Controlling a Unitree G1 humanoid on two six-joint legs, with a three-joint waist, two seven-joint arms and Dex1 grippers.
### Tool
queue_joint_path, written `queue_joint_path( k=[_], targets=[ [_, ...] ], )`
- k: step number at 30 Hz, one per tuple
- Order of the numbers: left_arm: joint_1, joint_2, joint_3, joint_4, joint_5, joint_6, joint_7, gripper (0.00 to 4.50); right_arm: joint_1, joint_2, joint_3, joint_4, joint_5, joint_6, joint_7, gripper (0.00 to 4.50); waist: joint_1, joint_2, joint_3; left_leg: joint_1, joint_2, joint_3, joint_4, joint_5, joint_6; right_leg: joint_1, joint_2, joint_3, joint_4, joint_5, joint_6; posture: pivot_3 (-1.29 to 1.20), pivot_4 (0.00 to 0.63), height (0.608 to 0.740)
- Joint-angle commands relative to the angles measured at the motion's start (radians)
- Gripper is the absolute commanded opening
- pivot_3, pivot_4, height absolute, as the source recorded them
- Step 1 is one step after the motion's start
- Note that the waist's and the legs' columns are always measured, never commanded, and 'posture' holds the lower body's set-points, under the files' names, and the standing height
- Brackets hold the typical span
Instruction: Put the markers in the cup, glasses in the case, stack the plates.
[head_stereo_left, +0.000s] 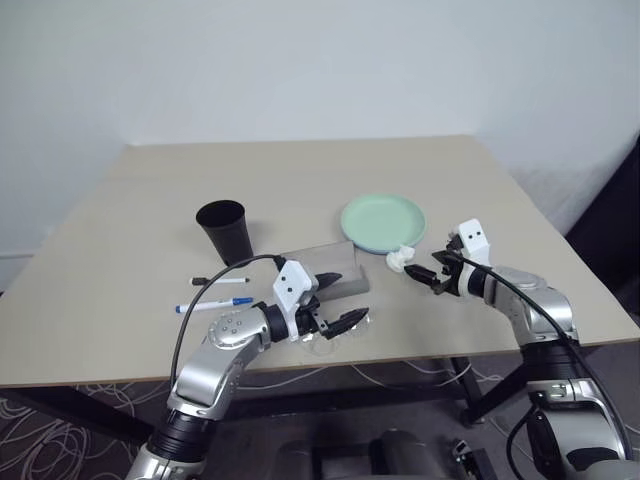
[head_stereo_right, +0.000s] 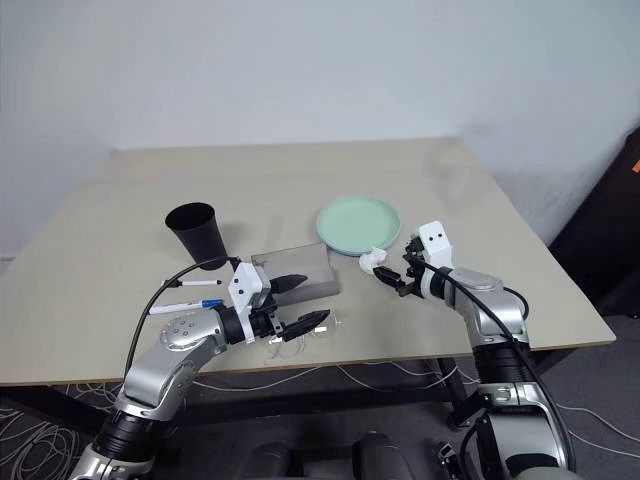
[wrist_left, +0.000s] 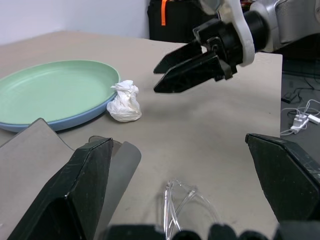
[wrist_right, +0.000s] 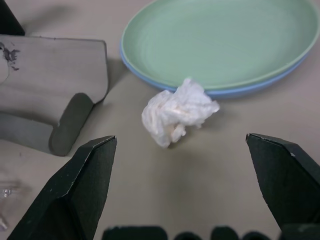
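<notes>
The left pincer (head_stereo_left: 335, 300) hangs low over the near part of the desk (head_stereo_left: 130, 220) with its two black fingers spread wide and nothing between them; just below and ahead of it the clear-framed glasses (wrist_left: 182, 205) lie folded on the desk, close to the near edge, untouched; one finger reaches over the grey case (head_stereo_left: 335, 265), which lies just beside the glasses on their far side, its flap end turned toward the pincer. The right pincer (head_stereo_left: 425, 277) hovers a little above the desk on the robot's right, fingers likewise spread and empty, pointing toward a small crumpled white tissue (wrist_right: 177, 112); the tissue lies just ahead of it, between the fingertips' line and the plates, touching or nearly touching the plates' rim. The mint green plate (head_stereo_left: 383, 220) already sits stacked in the light blue plate (wrist_right: 150, 75), whose rim peeks out beneath; the stack lies just beyond the case, to its right. To the left of the case stands the black cup (head_stereo_left: 224, 230), upright, open mouth up; near its base, closer to the robot, the black-capped marker (head_stereo_left: 220, 280) and the blue-capped marker (head_stereo_left: 215, 304) lie side by side on the desk, roughly parallel, apart from each other and outside the cup.
</notes>
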Motion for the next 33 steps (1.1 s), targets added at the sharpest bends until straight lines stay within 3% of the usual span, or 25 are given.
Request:
queue_joint_path(
  k=[1, 11, 33],
  targets=[
    [-0.011, 0.006, 0.007, -0.024, -0.002, -0.017, -0.008, 4.5, -0.068, 0.031, -0.002, 0.074, 0.005, -0.033, -0.044, 4.48, 0.0, 0.0, 0.0, 0.0, 0.0, 0.0, 0.0, 0.0, 0.0, 0.0, 0.0, 0.0, 0.0, 0.0, 0.0, 0.0, 0.0, 0.74],
    [-0.013, 0.007, 0.01, -0.018, 0.003, -0.025, -0.009, 4.5, -0.219, 0.102, 0.015, 0.363, -0.017, -0.176, -0.086, 4.48, 0.0, 0.0, 0.0, 0.0, 0.0, 0.0, 0.0, 0.0, 0.0, 0.0, 0.0, 0.0, 0.0, 0.0, 0.0, 0.0, 0.0, 0.74],
    [-0.013, 0.007, 0.01, -0.018, 0.002, -0.026, -0.009, 4.5, -0.234, 0.102, 0.016, 0.407, -0.018, -0.208, -0.08, 4.48, 0.0, 0.0, 0.0, -0.001, 0.0, 0.0, 0.0, 0.0, 0.0, 0.0, 0.0, 0.0, 0.0, 0.0, 0.0, 0.0, 0.0, 0.74]
  ],
)
